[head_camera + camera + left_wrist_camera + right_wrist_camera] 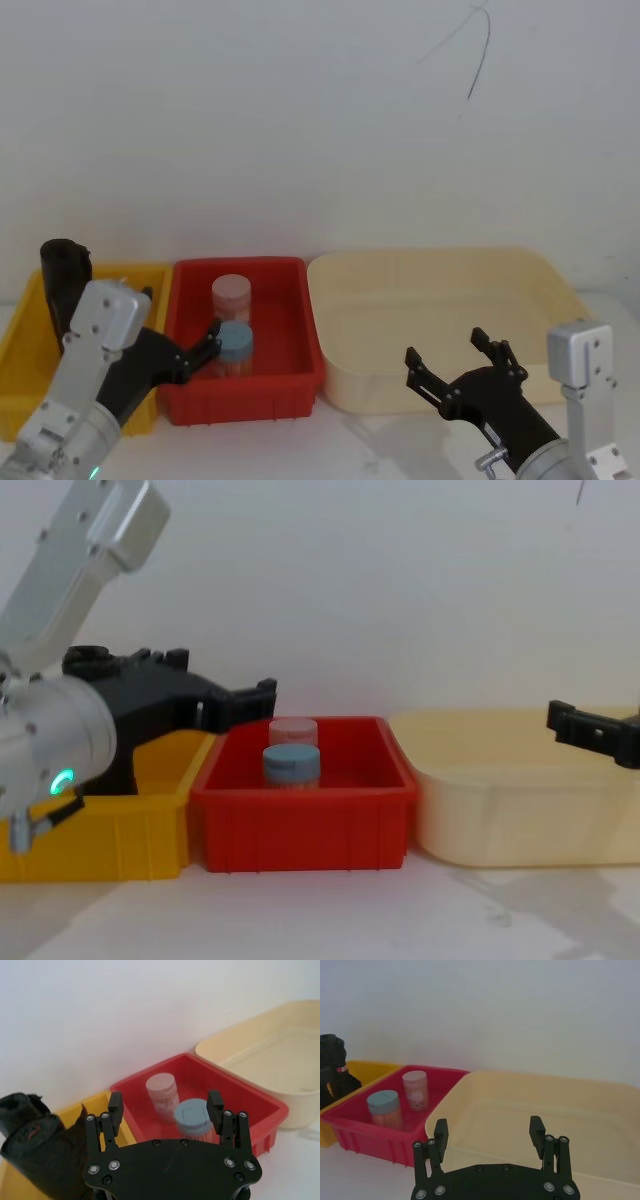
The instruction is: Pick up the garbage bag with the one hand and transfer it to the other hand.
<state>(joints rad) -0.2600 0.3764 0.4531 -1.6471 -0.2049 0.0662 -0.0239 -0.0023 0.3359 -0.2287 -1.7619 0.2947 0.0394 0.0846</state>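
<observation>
Garbage bag (65, 270) stood upright in the yellow bin (20, 340) left of the red bin (250, 400), probably light, soft and slippery, best pinched mid-roll; left gripper (165, 1105) at the red bin's left edge, fingers apart, right gripper (489, 1130) well right, likewise spread.

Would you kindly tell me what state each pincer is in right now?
Left pincer: open, empty, by the red bin.
Right pincer: open, empty, by the cream tub.
</observation>
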